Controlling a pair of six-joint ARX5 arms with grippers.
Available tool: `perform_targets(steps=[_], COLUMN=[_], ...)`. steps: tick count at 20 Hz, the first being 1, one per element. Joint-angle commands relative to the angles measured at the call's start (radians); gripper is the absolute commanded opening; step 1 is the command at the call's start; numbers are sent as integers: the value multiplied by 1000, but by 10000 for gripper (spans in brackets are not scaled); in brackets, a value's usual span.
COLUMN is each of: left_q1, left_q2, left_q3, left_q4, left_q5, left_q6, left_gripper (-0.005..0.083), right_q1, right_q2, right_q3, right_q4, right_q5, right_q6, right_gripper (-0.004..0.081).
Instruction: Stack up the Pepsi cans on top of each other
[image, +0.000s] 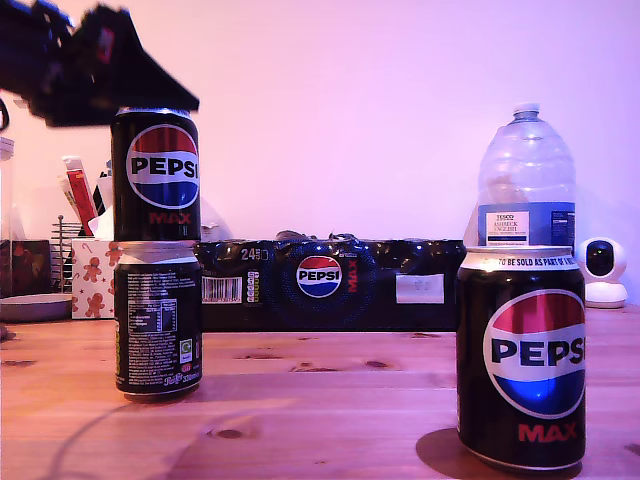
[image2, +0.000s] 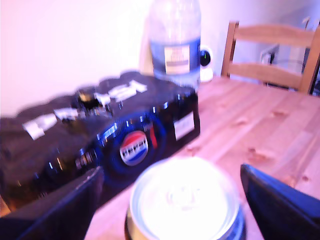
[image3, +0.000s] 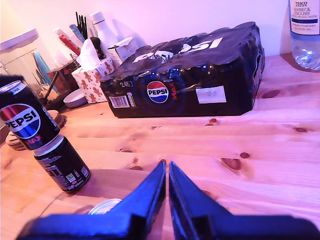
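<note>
Your first gripper (image2: 170, 200) fingers spread above the stacked glossy cylindrical Pepsi cans (image: 156, 250); second gripper (image3: 167, 192) fingers together over the knotty wooden bench (image: 330, 400).

This is looking like a room in a home, most likely a kitchen or dining corner. A knotty pine worktop (image: 330, 400) is standing against a plain pale wall, and a slatted wooden dining chair (image2: 272, 52) is sitting at its far side. Household clutter is crowding the exterior view's left: a gingerbread-patterned tissue box (image3: 92, 75), a small bowl (image3: 75, 98), a clear storage jar (image3: 22, 62) and a holder of pens and tubes (image3: 75, 35). A supermarket water bottle (image: 526, 180) and a shrink-wrapped Pepsi multipack (image: 330, 285) are resting there, and a small white home camera (image: 603, 272) is watching from the exterior view's right.
</note>
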Motion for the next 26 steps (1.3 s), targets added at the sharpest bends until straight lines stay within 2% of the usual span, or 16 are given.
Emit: perform_targets(steps=[1,7,9,10,11,13,14,15,19,22,26], left_q1=[-3,-3,-3,-3,-3,-3,-3,-3,-3,-3,-3], left_q2=[-18,-115,-157,-179,-201,-249,-271,-292,-352,-360,-360], left_q3=[16,23,23,23,23,23,23,23,23,23,23], left_q4=[8,15,15,15,15,14,14,14,-14,-68,-110], left_q5=[3,3,2,1,0,0,3,2,2,2,3], left_q6=[-6,-31,-31,-40,-54,-84,-84,-84,-147,-161,-163], left_gripper=[793,792,753,686,582,229,85,-4,-22,-22,-22], right_q1=[5,5,5,6,11,34,51,68,122,169,283], right_q2=[6,6,6,6,6,6,6,6,6,13,59], right_q3=[11,11,11,11,11,11,11,11,10,0,0], right_q4=[10,-10,-13,-14,-24,-35,-37,-48,-52,-60,-77], right_q5=[-2,-29,-54,-72,-83,-117,-131,-129,-6,-2,3], right_q6=[-5,40,40,40,40,40,40,40,-1,-8,40], right_gripper=[-11,-11,-11,-11,-11,-11,-11,-11,-12,-12,-12])
